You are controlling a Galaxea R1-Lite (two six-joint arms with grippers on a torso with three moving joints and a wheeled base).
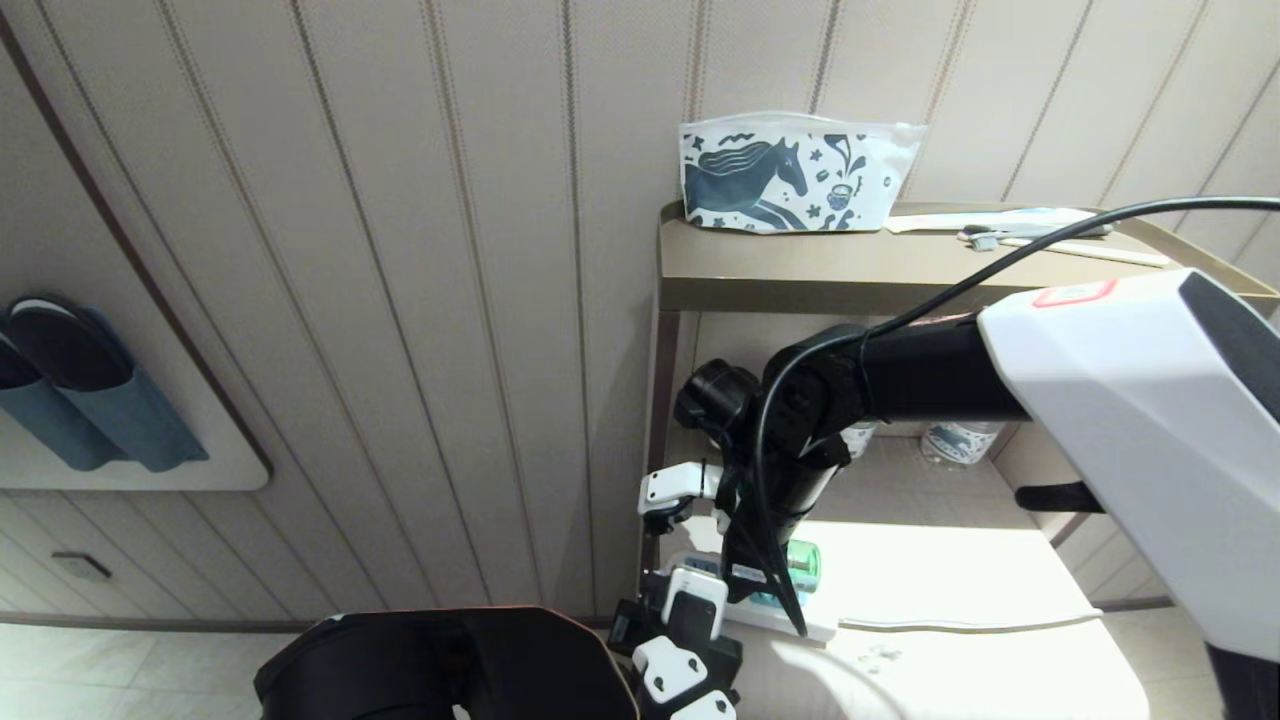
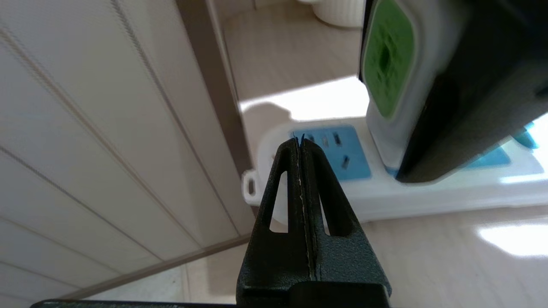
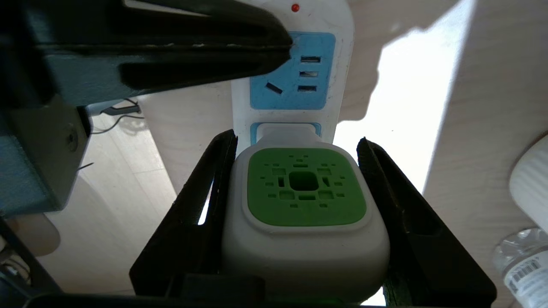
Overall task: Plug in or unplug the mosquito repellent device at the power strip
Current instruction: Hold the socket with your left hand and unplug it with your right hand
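The mosquito repellent device (image 3: 306,188), white with a green centre, stands with its plug end against a light-blue socket of the power strip (image 3: 344,64). My right gripper (image 3: 297,139) is shut on the device's white head, one finger on each side. In the head view only the device's green bottle (image 1: 805,560) shows beside the right wrist, above the power strip (image 1: 800,625). My left gripper (image 2: 299,141) is shut with nothing in it. Its tip rests on the end socket face of the power strip (image 2: 428,192), right beside the device (image 2: 387,60).
The strip lies on the lower shelf of a beige side table (image 1: 900,280) against a panelled wall. A thin white cord (image 1: 960,625) runs right. Clear water bottles (image 1: 960,440) stand behind. A horse-print pouch (image 1: 790,175) and a toothbrush (image 1: 1040,235) sit on top.
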